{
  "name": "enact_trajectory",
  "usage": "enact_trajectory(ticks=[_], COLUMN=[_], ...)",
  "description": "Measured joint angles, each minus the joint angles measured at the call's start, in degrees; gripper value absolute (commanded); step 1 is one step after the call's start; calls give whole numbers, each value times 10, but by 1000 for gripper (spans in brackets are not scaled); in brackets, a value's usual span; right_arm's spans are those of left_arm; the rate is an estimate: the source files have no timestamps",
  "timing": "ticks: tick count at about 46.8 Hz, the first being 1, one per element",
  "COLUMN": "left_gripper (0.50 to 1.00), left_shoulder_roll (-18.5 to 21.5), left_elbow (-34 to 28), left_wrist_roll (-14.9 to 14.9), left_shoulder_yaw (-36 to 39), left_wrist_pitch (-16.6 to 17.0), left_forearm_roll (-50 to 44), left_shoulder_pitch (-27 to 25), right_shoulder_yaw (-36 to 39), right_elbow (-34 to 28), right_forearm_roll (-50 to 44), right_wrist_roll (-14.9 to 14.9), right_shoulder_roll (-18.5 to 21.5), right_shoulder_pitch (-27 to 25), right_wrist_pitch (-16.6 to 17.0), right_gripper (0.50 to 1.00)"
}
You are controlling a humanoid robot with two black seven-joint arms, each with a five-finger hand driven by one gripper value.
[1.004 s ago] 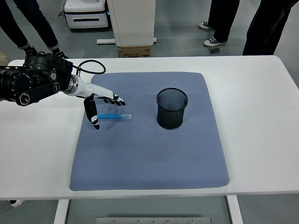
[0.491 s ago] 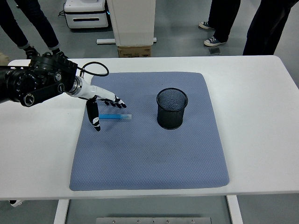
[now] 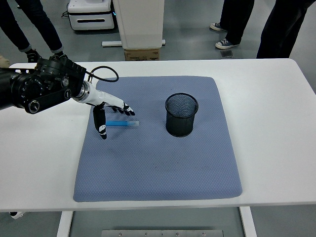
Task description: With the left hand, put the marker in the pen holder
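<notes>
A blue marker (image 3: 122, 123) lies flat on the blue-grey mat (image 3: 158, 163), pointing left to right. A black mesh pen holder (image 3: 181, 115) stands upright on the mat, to the right of the marker. My left hand (image 3: 109, 114) hovers over the marker's left end, fingers spread, thumb pointing down on the near side and the other fingers on the far side. It holds nothing. The right arm is not in view.
The mat covers the middle of the white table (image 3: 276, 123). People's legs (image 3: 237, 22) stand beyond the far edge. A white machine base (image 3: 138, 24) and a cardboard box (image 3: 142, 53) are behind the table.
My left arm has moved slightly right and forward, bringing the open hand closer over the marker's left end. The marker and pen holder have not moved.
</notes>
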Motion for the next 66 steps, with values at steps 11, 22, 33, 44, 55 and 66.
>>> enact_trajectory(ticks=[11, 22, 33, 44, 55, 66], left_gripper=[982, 883, 792, 760, 725, 719], left_shoulder_roll=[-5, -6, -11, -19, -20, -20], left_elbow=[1, 2, 2, 2, 2, 2], left_wrist_roll=[0, 0, 0, 0, 1, 1], left_shoulder_yaw=[0, 1, 1, 1, 1, -1], left_wrist_pitch=[0, 1, 1, 3, 7, 18], left_forearm_roll=[11, 30, 43, 50, 57, 69], left_shoulder_pitch=[2, 2, 2, 2, 3, 1], right_shoulder_yaw=[0, 0, 0, 0, 0, 0], right_elbow=[0, 0, 0, 0, 0, 0], right_forearm_roll=[0, 0, 0, 0, 0, 0], right_wrist_roll=[0, 0, 0, 0, 0, 0], right_shoulder_roll=[0, 0, 0, 0, 0, 0], right_shoulder_pitch=[0, 0, 0, 0, 0, 0], right_wrist_pitch=[0, 0, 0, 0, 0, 0], right_gripper=[1000, 1000, 1000, 1000, 1000, 1000])
